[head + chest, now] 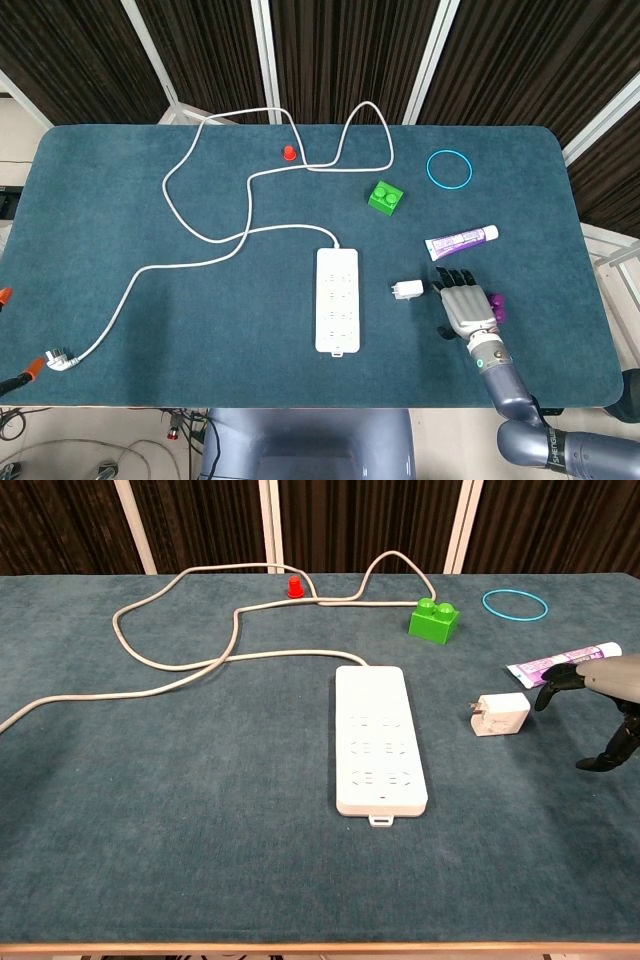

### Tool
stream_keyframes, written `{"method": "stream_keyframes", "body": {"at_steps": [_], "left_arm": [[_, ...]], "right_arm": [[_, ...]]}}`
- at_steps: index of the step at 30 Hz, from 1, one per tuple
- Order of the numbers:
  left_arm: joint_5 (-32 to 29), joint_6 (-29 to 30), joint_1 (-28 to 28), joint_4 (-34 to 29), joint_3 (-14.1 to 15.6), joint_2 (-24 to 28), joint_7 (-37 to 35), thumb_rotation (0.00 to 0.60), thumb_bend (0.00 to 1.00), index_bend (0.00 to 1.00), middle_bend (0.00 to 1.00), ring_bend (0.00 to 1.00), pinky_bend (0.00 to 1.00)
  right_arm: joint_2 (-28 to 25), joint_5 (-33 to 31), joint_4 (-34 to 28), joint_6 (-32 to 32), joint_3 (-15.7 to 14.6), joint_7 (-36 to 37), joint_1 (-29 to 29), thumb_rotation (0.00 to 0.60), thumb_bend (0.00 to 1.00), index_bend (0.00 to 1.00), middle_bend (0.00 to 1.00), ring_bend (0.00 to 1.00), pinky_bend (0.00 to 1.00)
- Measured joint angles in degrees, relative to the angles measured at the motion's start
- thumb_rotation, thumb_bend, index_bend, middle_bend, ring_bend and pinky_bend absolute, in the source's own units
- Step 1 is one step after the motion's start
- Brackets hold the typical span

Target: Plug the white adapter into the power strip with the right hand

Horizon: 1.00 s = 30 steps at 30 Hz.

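Note:
The white adapter (407, 290) (502, 715) lies on the blue table a little right of the white power strip (337, 299) (380, 739), its prongs pointing at the strip. My right hand (464, 305) (600, 695) hovers just right of the adapter, fingers spread and holding nothing; its fingertips (545, 693) stop short of the adapter's right side. The left hand shows only at the left edge of the head view.
A purple-and-white tube (461, 240) (560, 663) lies just behind the right hand. A green block (386, 197) (434, 619), a blue ring (449, 168) (515, 604) and a small red piece (289, 152) sit farther back. The strip's white cable (190, 220) loops across the left half.

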State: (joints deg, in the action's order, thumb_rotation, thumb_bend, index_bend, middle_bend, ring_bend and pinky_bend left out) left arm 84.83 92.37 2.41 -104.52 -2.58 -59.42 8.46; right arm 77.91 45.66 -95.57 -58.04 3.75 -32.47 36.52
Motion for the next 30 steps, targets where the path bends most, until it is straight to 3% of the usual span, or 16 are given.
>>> {"method": "stream_keyframes", "body": {"at_steps": [30], "left_arm": [[-0.14, -0.09, -0.07, 0.08, -0.08, 0.14, -0.42, 0.600, 0.14, 0.09, 0.00, 0.00, 0.00]], "right_arm": [[1.46, 0.07, -2.67, -1.55, 0.95, -2.03, 2.00, 0.600, 0.31, 0.25, 0.01, 0.03, 0.04]]}}
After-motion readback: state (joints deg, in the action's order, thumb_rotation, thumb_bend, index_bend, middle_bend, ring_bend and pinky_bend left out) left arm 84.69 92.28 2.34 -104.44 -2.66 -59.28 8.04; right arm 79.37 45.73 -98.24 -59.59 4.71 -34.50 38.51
